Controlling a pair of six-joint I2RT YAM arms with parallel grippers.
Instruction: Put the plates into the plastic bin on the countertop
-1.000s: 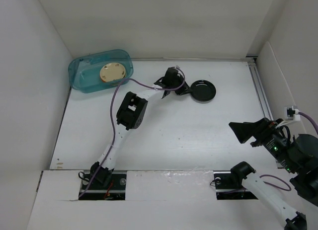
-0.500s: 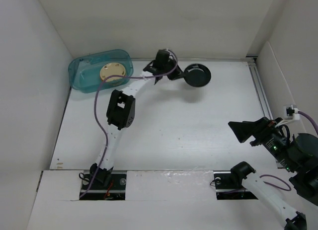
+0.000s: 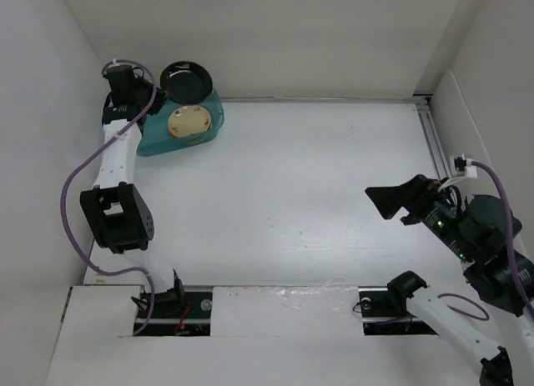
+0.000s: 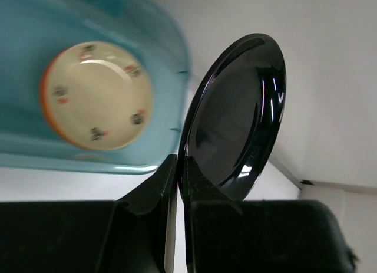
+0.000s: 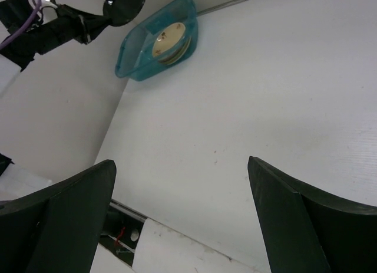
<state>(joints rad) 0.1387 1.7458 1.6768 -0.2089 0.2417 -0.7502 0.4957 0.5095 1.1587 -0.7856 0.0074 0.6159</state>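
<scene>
L gripper point(image 4: 178, 167) is clenched on the rim of one glossy black plate point(image 4: 235, 119), held in the air by the far edge of the plastic bin point(image 4: 171, 43), close to the back wall in the countertop's point(image 3: 317, 203) far-left corner. The plate is round, so it has no long axis of its own. In the L wrist view it stands nearly on edge, and the diameter from the pinched rim runs straight out from the fingertips, up and away. One shiny face is turned away from the bin, toward the wall. From the top cam the same plate point(image 3: 188, 82) shows almost as a full disc, reaching right from the pinch and overlapping the bin's far rim. Its height above the bin can't be told. Count: 1 black plate in the grip and 1 teal bin. Inside the bin is 1 cream plate point(image 4: 97, 96) lying flat, face up, with the rim of 1 orange plate point(image 4: 46, 102) peeking out beneath it. How many more sit under that stack can't be made out. R gripper point(image 5: 181, 162) hangs at the near-right side, well apart from the bin, fingers spread wide with nothing between them.
</scene>
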